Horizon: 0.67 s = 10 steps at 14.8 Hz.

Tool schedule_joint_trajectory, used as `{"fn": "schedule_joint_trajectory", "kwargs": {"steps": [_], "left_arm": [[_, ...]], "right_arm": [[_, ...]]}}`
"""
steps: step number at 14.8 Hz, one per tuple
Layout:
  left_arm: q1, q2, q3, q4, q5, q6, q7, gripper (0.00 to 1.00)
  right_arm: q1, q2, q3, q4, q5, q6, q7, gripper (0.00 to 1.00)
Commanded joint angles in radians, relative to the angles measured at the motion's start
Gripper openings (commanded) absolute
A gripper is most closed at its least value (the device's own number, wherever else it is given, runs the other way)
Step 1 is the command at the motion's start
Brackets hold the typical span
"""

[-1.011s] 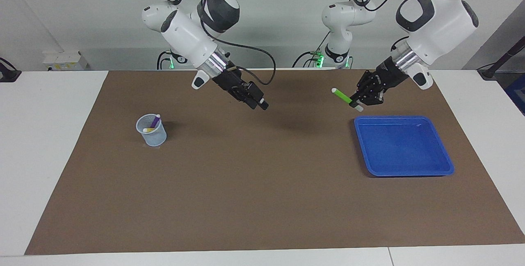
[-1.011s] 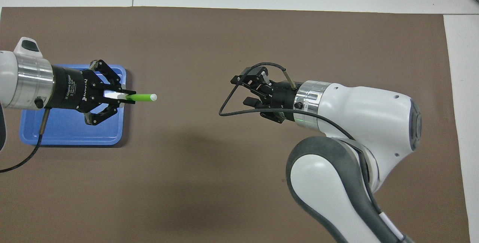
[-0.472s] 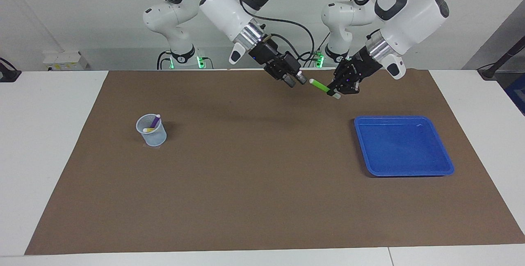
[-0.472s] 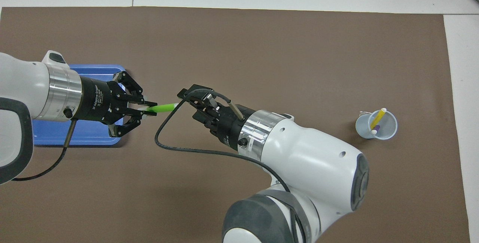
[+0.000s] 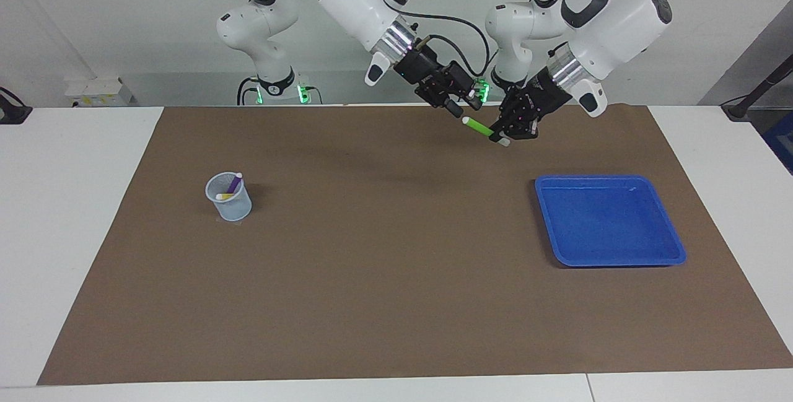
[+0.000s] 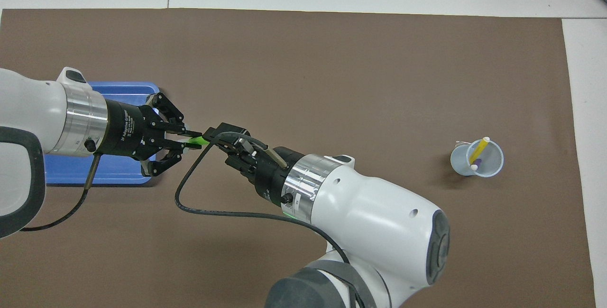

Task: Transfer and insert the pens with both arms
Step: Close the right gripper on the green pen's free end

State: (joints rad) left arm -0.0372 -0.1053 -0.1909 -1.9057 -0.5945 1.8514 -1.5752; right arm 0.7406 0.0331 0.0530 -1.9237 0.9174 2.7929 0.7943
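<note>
While clamped near its pale end in the left gripper (image 5: 500,135), hangs aloft over the middle strip of brown mat (image 5: 372,297), front to back, about midway between the two arms' ends: green pen (image 5: 480,127), slanted, free green tip toward the right gripper (image 5: 463,100)

- Left gripper: closed tight on the green pen, whitish end poking out past the fingers
- Right gripper: over the same strip of mat, fingers apart, tips right at the pen's free end; touching or not, cannot tell; no grip taken yet
- Step in hand, as judged: mid-air handover from left gripper to right gripper, for the last pen of three
- Next move, as judged: calls for easing the open fingers on along the green shaft, closing squarely across it, and only then releasing on the left; calls also for holding the pen's slant steady meanwhile, given a slim round shaft apt to twist or slip in a glancing pinch
- About as far out, toward the right arm's end of the table: pale translucent cup (image 5: 229,204), upright on the mat, holding yellow pen (image 6: 479,149) and purple pen (image 5: 234,184), both leaning inside; likely destination for the green pen
- Reaching a little farther out, toward the left arm's end: blue tray (image 5: 610,262), flat on the mat, no pen showing in it
</note>
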Motion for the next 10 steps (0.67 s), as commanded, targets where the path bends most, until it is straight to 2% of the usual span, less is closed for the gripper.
{"fn": "schedule_joint_trajectory", "kwargs": {"steps": [1,5,10], "left_arm": [[-0.015,-0.036,0.015,-0.030,-0.018,-0.006,-0.016,0.00],[-0.015,-0.037,0.015,-0.029,-0.018,-0.006,-0.016,0.00],[-0.013,-0.037,0.015,-0.029,-0.016,-0.006,-0.016,0.00]], "right_arm": [[0.002,0.030,-0.002,0.026,0.015,0.013,-0.032,0.66],[-0.010,0.074,-0.002,0.054,0.008,0.013,-0.061,0.61],[-0.010,0.076,-0.002,0.055,0.008,0.013,-0.080,0.53]]}}
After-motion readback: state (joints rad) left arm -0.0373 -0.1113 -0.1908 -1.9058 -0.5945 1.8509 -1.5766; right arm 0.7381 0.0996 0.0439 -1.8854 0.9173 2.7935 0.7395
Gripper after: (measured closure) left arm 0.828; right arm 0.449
